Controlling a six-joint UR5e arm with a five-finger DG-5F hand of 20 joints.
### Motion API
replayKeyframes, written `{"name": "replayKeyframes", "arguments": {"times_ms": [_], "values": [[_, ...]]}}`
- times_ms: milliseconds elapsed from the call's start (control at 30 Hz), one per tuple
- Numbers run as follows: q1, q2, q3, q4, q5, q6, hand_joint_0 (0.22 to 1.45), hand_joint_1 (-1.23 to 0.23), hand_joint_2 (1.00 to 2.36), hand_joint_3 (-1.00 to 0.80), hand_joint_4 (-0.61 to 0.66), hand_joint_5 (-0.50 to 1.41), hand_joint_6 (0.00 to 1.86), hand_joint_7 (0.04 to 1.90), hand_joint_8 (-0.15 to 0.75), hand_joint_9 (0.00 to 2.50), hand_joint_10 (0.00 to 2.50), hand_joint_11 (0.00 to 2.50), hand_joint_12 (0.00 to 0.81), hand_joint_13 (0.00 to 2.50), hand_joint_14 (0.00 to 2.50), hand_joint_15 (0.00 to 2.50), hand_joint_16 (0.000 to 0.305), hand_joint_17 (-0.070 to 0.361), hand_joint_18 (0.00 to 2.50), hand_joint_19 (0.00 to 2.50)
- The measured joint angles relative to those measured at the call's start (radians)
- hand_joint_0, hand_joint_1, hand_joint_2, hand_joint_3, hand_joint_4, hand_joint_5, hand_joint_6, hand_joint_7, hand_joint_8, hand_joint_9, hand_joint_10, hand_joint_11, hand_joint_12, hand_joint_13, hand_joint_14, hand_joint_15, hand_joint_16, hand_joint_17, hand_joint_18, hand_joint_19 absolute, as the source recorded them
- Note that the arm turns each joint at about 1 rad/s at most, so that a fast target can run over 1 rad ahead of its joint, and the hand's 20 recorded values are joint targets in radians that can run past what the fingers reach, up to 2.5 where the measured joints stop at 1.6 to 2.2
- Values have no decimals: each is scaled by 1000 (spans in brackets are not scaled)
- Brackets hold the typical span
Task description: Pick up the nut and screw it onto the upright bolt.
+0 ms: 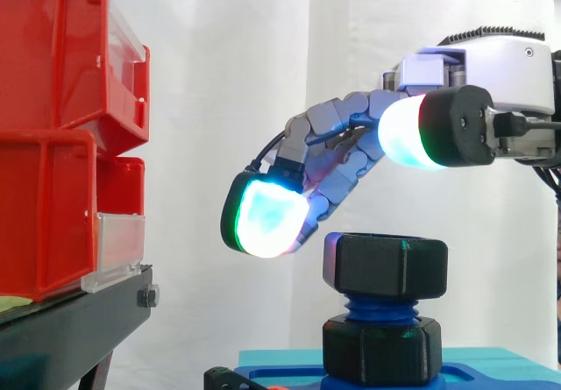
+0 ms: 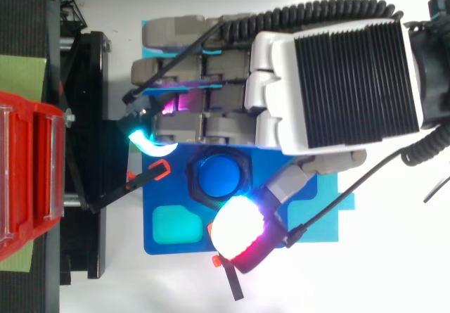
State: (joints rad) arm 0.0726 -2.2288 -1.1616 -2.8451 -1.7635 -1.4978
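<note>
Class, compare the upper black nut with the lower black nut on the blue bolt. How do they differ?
The upper nut sits at the top of the blue bolt; the lower nut rests on the blue base. The upper nut's left face catches the glow of the hand; the lower nut's is dark. Both are black and hexagonal.

The hand (image 1: 491, 74) comes in from the right, palm facing down. Its fingers (image 1: 337, 131) stretch leftward, loosely bent, glowing cyan at the tips. The thumb (image 1: 412, 136) stands apart from them.
</note>
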Motion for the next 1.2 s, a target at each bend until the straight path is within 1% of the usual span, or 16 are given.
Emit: {"name": "replayKeyframes", "arguments": {"times_ms": [167,300,367,500,700,800,900,1033,1200], "values": [[13,0,0,-22,7,9,517,-69,1000,-500,249,-66,504,1092,250,679,0,0,293,450,0,0,32,73,129,0],[20,0,-1,-33,8,12,521,-78,1000,-500,255,-67,504,1091,255,685,0,0,292,462,0,0,32,71,145,0],[22,0,-1,-36,7,12,522,-82,1000,-500,259,-66,504,1094,255,689,0,0,293,465,0,0,31,71,149,0],[24,0,-1,-38,3,11,525,-99,1000,-500,240,-50,504,1201,260,710,0,0,287,483,0,0,31,70,164,0],[23,0,-1,-39,1,10,533,-93,1000,-500,230,-43,504,1258,262,760,0,0,272,529,0,0,28,63,199,0],[20,0,-1,-39,-2,10,537,-95,1000,-500,234,-35,503,1302,269,778,0,0,263,545,0,0,27,61,215,0],[13,0,-1,-39,-15,10,539,-99,1000,-500,226,-23,503,1372,275,818,0,0,257,578,0,0,26,59,240,0],[-1,0,-1,-38,-40,6,542,-106,1000,-500,221,-14,502,1417,277,847,0,0,252,596,0,0,25,56,263,0],[-18,0,-1,-37,-55,-2,544,-107,1000,-500,203,0,500,1468,276,884,0,0,245,629,0,0,24,54,294,0]]}}
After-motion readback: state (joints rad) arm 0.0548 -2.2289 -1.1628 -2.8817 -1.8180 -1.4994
